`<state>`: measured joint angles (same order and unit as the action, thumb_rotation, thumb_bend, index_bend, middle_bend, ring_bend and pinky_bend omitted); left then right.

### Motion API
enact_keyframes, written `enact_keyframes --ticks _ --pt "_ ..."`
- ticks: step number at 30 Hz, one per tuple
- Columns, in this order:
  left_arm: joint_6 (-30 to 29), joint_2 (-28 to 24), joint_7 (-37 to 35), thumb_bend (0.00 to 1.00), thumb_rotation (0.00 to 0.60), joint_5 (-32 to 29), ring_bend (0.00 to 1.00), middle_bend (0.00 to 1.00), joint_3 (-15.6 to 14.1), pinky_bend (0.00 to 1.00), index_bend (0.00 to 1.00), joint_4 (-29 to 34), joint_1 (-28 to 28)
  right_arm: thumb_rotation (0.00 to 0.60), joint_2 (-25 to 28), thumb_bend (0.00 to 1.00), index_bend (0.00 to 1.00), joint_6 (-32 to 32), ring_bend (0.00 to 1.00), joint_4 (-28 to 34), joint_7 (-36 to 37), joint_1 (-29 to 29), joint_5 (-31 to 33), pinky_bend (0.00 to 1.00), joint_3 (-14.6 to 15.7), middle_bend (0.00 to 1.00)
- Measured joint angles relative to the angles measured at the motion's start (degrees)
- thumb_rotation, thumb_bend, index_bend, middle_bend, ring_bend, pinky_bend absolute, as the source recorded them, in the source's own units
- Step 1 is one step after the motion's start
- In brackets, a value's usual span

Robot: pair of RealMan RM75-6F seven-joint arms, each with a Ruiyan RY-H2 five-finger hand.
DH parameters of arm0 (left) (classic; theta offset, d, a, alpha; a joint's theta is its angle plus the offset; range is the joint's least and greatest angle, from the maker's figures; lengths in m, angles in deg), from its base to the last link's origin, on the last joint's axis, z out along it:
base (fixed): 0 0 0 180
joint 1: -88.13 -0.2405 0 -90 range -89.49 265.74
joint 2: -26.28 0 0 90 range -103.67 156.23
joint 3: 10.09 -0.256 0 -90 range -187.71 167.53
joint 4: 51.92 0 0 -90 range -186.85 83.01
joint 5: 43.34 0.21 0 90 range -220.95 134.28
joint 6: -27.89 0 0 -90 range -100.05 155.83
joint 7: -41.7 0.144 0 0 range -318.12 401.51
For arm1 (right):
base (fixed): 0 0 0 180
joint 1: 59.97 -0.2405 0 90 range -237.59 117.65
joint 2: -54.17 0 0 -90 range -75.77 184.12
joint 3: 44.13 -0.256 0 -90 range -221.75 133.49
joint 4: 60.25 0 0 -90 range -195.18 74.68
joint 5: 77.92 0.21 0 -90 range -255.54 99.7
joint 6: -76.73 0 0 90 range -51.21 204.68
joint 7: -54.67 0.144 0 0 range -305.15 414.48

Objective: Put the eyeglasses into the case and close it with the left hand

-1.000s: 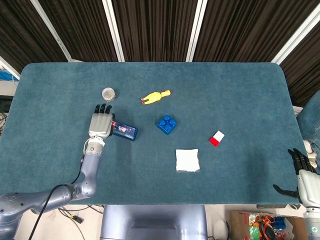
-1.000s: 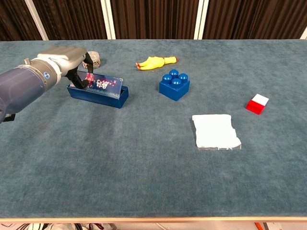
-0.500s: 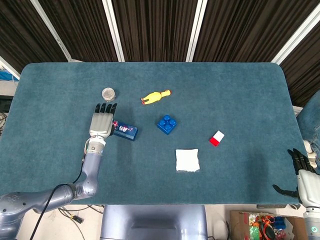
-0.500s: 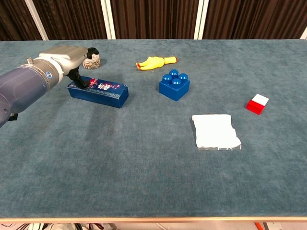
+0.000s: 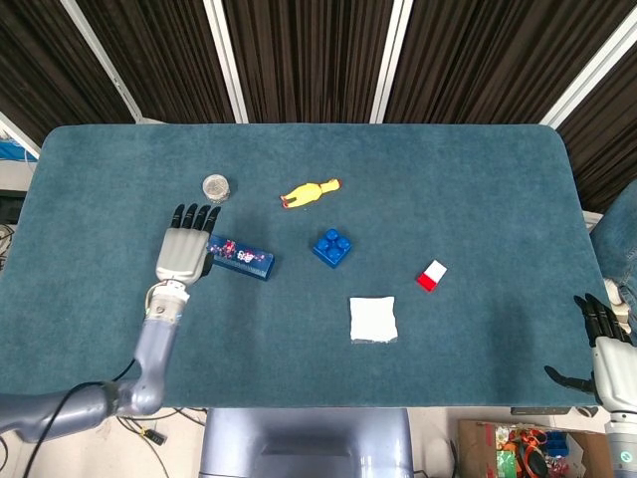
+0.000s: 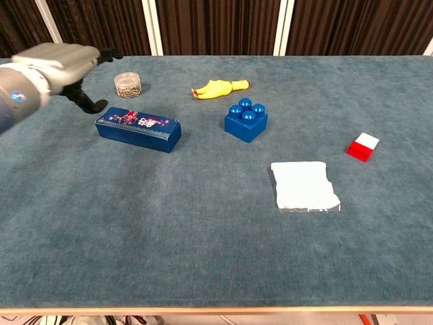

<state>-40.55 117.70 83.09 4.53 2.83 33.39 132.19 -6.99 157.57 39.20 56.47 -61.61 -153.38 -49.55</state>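
Left of centre, the case (image 6: 138, 129) lies lidded; the left hand (image 5: 183, 250) (fingers spread, empty) could nudge it sideways if swung carelessly

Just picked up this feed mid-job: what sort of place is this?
Probably a lab test bench, not a home: a teal felt table before dark ribbed wall panels, scattered with unrelated props like a rubber chicken and blue block.

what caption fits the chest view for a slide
Left hand open above the table, beside the closed eyeglass case.
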Motion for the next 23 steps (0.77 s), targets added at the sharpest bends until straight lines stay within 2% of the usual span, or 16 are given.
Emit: enact_keyframes --ticks 6,10,15,23 --pt "-3.89 -11.03 -0.60 0.33 0.600 1.38 0.00 0.04 -3.27 0.01 0.02 15.28 -5.78 0.600 -0.47 0.05 0.00 1.11 0.02 -0.56 -0.60 0.15 -0.85 0.19 -0.02 0.00" --pt "-6.65 -17.60 -3.01 0.33 0.600 4.46 0.00 0.04 -6.21 0.01 0.02 22.71 -10.35 0.600 -0.70 0.05 0.00 1.43 0.02 -0.89 -0.97 0.18 -1.15 0.19 -0.03 0.00" --pt "-9.48 -22.49 -5.77 0.33 0.600 9.75 0.00 0.04 -9.32 0.01 0.02 27.24 -14.20 0.600 -0.94 0.05 0.00 1.72 0.02 -1.11 -1.26 0.16 -1.52 0.19 -0.02 0.00" --pt "-14.36 -26.97 -10.76 0.32 0.600 19.29 0.00 0.04 -13.45 0.01 0.02 30.87 -19.55 0.600 -1.08 0.05 0.00 2.23 0.02 -1.26 -1.06 0.33 -1.85 0.19 -0.06 0.00"
